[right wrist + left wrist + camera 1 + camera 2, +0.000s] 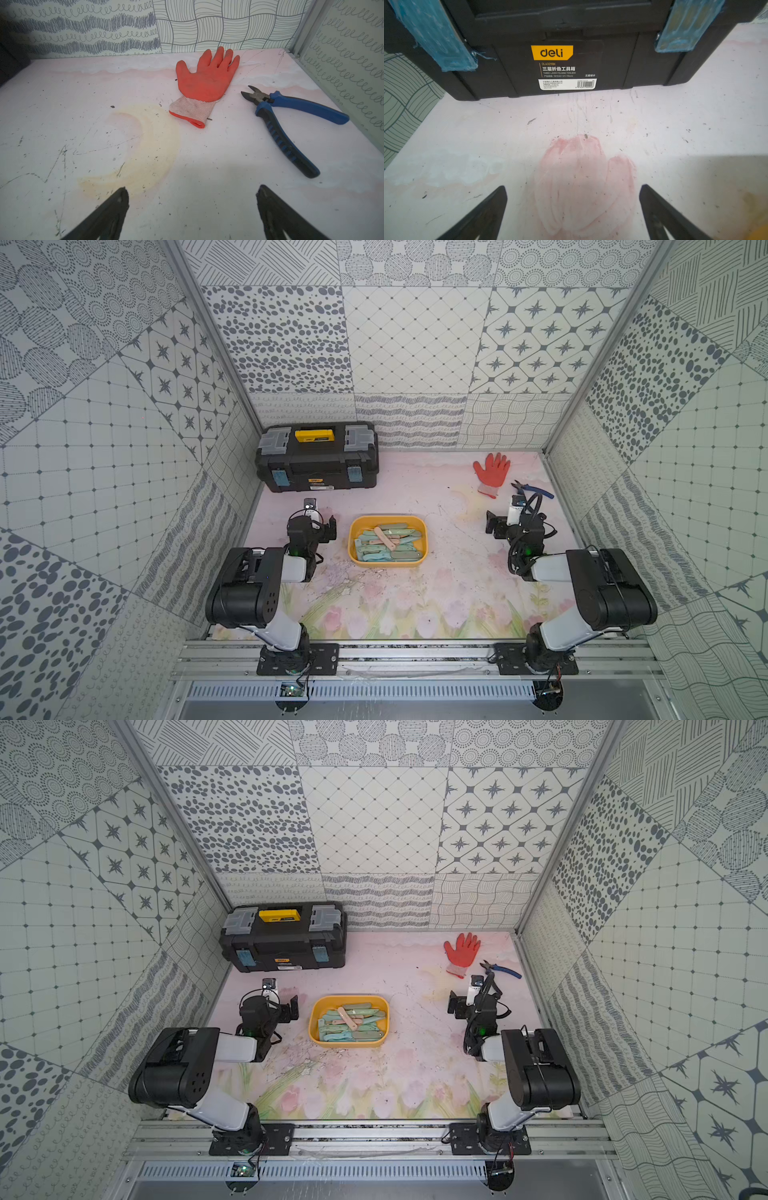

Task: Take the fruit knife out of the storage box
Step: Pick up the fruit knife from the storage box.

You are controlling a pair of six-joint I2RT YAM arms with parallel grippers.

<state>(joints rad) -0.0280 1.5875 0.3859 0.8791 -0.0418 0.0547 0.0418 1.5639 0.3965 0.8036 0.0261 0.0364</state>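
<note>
In both top views the storage box point(388, 564) point(349, 1043) was seen near the middle of the worktop point(415, 605), open-topped and set between the two arms, touched by neither. It was filled with a loose pile of what appeared to be folded fruit knives point(390, 551), mostly pale green, with one peach-coloured knife point(384, 538) laid slantwise on top.

The left arm point(309, 531) was placed just beside the box on the side of the worktop's left edge, the right arm point(519, 526) well apart from it towards the right edge. In the left wrist view the left jaws were shown spread wide with nothing between them, only bare worktop with a pink flower print below. The black toolbox point(571, 31) point(318, 460) was faced by them and stood in the far left corner of the worktop.

In the right wrist view the right jaws were likewise shown fully parted and empty, above scratched worktop. Beyond them an orange glove point(207, 81) point(491, 472) was laid palm up near the far right corner. Blue-handled pliers point(291, 108) point(534, 488) were placed just beside it, towards the right edge, handles spread.
</note>
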